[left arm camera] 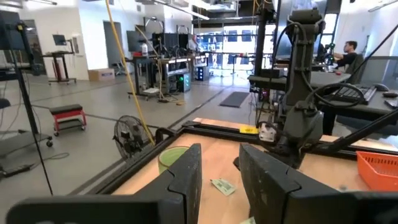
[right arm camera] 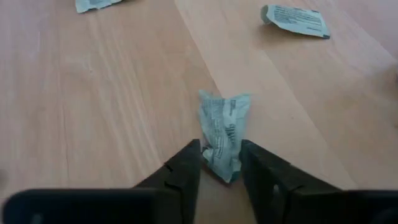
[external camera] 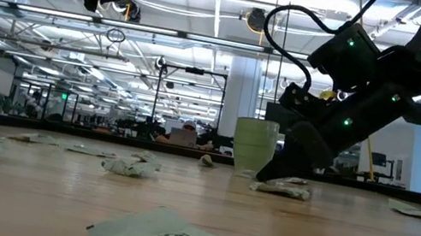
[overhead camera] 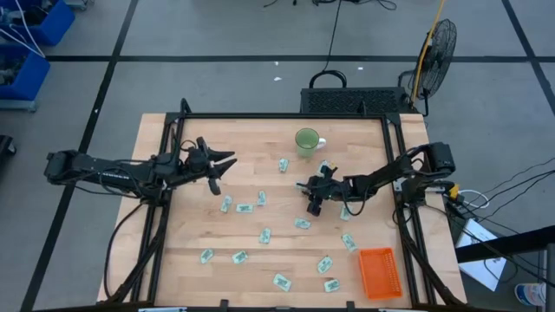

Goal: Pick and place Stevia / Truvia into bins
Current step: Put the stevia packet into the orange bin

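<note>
Right wrist view shows the right tool (right arm camera: 221, 163) down at the counter (right arm camera: 93, 112), its two fingers pinched on the near end of a crumpled sachet (right arm camera: 224, 134), which sticks out ahead of the tips. Another sachet (right arm camera: 295, 20) lies well ahead. From above, the orange bin (overhead camera: 377, 270) sits well apart, and the left tool (overhead camera: 224, 165) hovers half open, holding nothing.
</note>
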Robot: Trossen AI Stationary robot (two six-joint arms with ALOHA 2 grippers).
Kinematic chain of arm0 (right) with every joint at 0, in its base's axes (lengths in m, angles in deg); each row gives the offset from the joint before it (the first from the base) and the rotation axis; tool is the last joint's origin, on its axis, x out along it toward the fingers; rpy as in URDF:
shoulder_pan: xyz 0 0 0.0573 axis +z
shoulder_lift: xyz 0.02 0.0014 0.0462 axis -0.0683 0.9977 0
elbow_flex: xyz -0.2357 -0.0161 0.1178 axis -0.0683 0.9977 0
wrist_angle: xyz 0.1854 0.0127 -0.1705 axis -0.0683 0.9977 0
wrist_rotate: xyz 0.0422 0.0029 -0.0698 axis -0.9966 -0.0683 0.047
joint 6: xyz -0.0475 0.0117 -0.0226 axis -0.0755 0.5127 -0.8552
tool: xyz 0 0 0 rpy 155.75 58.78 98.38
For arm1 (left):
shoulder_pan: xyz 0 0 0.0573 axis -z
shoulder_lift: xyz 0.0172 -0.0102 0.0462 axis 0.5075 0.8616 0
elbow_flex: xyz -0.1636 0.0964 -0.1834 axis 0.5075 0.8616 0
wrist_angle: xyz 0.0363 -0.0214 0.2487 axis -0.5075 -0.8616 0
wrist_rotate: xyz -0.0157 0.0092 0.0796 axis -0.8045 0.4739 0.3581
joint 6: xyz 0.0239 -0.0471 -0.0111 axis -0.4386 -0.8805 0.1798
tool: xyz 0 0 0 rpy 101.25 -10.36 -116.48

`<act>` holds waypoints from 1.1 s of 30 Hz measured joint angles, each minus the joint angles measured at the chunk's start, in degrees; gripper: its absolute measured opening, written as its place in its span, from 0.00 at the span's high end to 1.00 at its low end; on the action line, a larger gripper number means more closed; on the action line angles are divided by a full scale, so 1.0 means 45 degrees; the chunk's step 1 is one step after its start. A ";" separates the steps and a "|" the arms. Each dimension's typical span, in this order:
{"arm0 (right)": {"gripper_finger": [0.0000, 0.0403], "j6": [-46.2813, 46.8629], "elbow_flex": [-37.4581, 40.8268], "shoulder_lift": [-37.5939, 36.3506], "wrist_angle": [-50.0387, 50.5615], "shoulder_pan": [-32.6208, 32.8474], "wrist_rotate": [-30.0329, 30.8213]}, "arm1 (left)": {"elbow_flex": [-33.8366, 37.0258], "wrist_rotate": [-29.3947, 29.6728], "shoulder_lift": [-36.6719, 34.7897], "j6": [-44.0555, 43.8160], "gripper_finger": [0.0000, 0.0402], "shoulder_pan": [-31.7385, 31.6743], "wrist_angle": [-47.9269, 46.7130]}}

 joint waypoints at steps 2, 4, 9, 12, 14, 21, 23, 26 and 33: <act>0.83 -0.0003 0.0005 -0.0176 0.0119 -0.0003 0.0006 | 0.0000 -0.0002 0.0000 0.0000 0.72 0.0000 -0.0006; 0.91 -0.0023 0.0038 -0.0389 0.0279 -0.0013 0.0029 | 0.0000 -0.0002 0.0000 0.0000 0.72 0.0005 -0.0006; 0.98 -0.0107 0.0039 -0.1343 0.0635 0.0185 -0.0347 | 0.0000 -0.0006 -0.0001 -0.0005 0.72 0.0005 -0.0017; 0.97 0.0125 0.0031 -0.2652 0.1341 0.0666 -0.1613 | 0.0000 -0.0007 0.0000 -0.0079 0.72 0.0005 -0.0026; 0.98 0.0602 -0.0230 -0.3808 0.2746 0.1204 -0.2961 | 0.0000 -0.0008 0.0000 -0.0180 0.72 0.0005 -0.0022; 0.99 0.6091 -0.1665 -0.7594 0.9924 0.3630 -0.7647 | 0.0000 -0.0017 0.0000 -0.0228 0.72 0.0010 -0.0064; 0.99 0.8491 -0.1783 -0.8463 1.0913 0.4494 -0.7976 | 0.0000 -0.0022 0.0000 -0.0383 0.72 0.0010 -0.0074; 1.00 1.2035 -0.1778 -0.9269 1.2030 0.5929 -0.8108 | 0.0000 -0.0022 0.0000 -0.0522 0.72 0.0007 -0.0094; 1.00 1.7127 -0.1453 -0.9200 1.3192 0.8866 -0.9365 | 0.0000 -0.0023 0.0000 -0.0715 0.72 0.0005 -0.0097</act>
